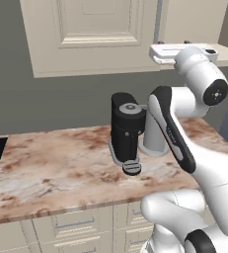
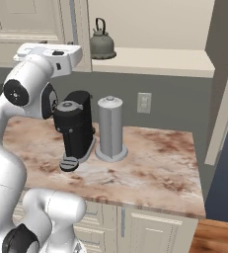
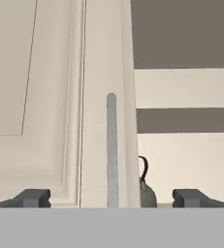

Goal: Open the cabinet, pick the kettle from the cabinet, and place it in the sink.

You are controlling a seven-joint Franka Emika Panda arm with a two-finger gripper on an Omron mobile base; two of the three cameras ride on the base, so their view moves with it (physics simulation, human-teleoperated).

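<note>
kettle sits on the open cabinet shelf, beyond the counter with its coffee machine. gripper, jaws spread wide and empty, faces the door's silver handle.

A marbled brown-and-white bench runs below a grey wall with a white outlet. On the bench, a black coffee machine stands just beside a grey cylinder. Cream drawers sit under the bench; wood floor lies to its right.
</note>
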